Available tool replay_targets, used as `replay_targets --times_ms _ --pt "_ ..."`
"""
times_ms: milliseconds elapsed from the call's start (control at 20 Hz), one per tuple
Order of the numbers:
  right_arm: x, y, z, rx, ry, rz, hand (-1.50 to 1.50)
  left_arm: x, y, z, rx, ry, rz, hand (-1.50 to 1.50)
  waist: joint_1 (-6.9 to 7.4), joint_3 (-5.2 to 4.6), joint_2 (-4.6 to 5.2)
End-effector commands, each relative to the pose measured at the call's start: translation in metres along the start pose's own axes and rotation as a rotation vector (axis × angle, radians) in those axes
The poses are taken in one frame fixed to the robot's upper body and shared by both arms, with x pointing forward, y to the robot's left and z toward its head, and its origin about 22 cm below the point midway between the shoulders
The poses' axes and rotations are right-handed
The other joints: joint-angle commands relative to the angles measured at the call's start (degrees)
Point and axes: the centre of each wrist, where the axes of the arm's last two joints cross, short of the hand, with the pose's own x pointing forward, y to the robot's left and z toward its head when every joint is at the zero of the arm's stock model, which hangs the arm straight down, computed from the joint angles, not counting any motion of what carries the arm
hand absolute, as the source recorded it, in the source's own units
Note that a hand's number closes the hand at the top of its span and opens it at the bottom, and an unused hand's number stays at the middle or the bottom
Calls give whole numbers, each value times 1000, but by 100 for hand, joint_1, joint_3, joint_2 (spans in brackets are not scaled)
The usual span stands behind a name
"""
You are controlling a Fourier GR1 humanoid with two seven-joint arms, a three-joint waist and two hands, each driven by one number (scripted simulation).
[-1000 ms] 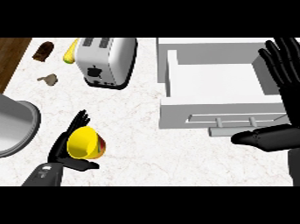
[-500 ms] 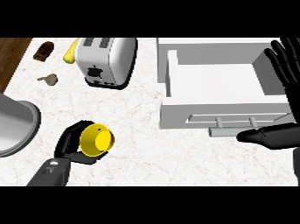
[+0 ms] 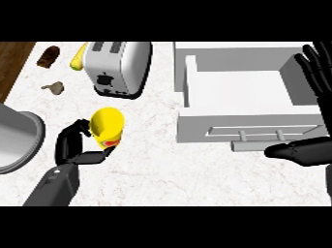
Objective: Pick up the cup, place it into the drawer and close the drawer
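Beside the toaster (image 3: 117,68), left robot hand (image 3: 75,147) grips unlabelled-looking yellow cup (image 3: 106,126).

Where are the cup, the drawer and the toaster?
cup (image 3: 108,123): head view, on its yellow side, above the left hand's fingers.
drawer (image 3: 247,130): head view, on its white front panel above the handle.
toaster (image 3: 122,65): head view, on its silver top beside the slots.

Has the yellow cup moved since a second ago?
Yes. The yellow cup, held by the left hand, has shifted up the view, nearer the silver toaster.
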Motion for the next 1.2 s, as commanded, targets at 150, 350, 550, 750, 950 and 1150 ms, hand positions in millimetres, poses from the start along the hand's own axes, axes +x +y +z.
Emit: replay_targets --times_ms 150,350,550,750,950,1150 --pt "-13 1 12 -12 19 6 -150 16 -15 -42 -73 -183 115 150 70 17 -38" --pt "-20 -6 17 5 31 29 -150 49 -68 -107 -155 -208 114 150 74 24 -57" --pt "-3 -7 9 -15 30 43 -150 71 -106 -121 -229 -229 132 150 142 23 -83" --pt "0 7 2 -34 36 33 -150 116 -159 -159 -314 -220 142 150 147 24 -104" --pt "-5 -4 5 -20 21 34 -150 158 -196 -184 -318 -222 109 150 57 21 -71" --pt "-22 -2 5 -38 17 25 -150 195 -223 -198 -341 -201 71 150 84 23 -57"
